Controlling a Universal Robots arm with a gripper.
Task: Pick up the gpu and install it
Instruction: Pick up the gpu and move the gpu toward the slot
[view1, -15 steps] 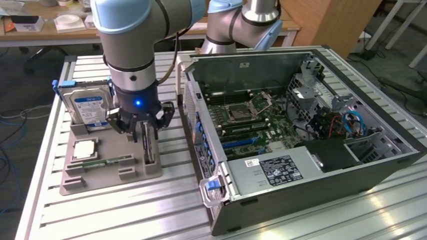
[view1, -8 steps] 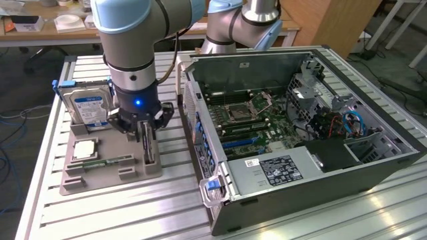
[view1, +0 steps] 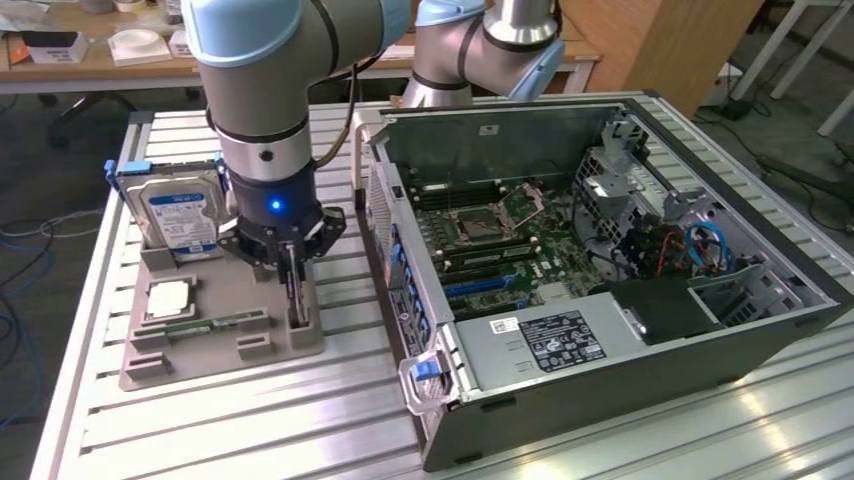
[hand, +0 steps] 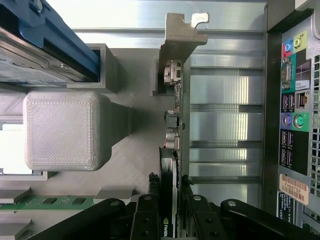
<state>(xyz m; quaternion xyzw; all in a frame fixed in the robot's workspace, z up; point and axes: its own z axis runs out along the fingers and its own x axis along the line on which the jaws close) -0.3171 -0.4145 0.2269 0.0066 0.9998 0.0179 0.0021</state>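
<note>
The gpu (view1: 299, 303) stands on edge in a slot of the grey holder (view1: 220, 348), at the holder's side nearest the open computer case (view1: 747, 330). The gripper (view1: 295, 268) sits directly over it, set narrow and straddling the card's upper edge. It is clamped on the card.

In the exterior view the arm hides the card's top, leaving a dark sliver above the holder. The wrist view shows the gpu (hand: 168, 205) edge-on, so its cooler face is not visible. Part of a green logo shows between the black links of the gripper (hand: 169, 181). The silvery end bracket (hand: 180, 37) projects at the card's far end.

At the opposite side of the holder, the hard drive (view1: 174, 212) stands upright. A processor chip (view1: 170, 298) lies flat and a green memory stick (view1: 203, 326) stands on edge mid-holder. The case's rear ports (hand: 295, 100) are in view at the right of the wrist view.
</note>
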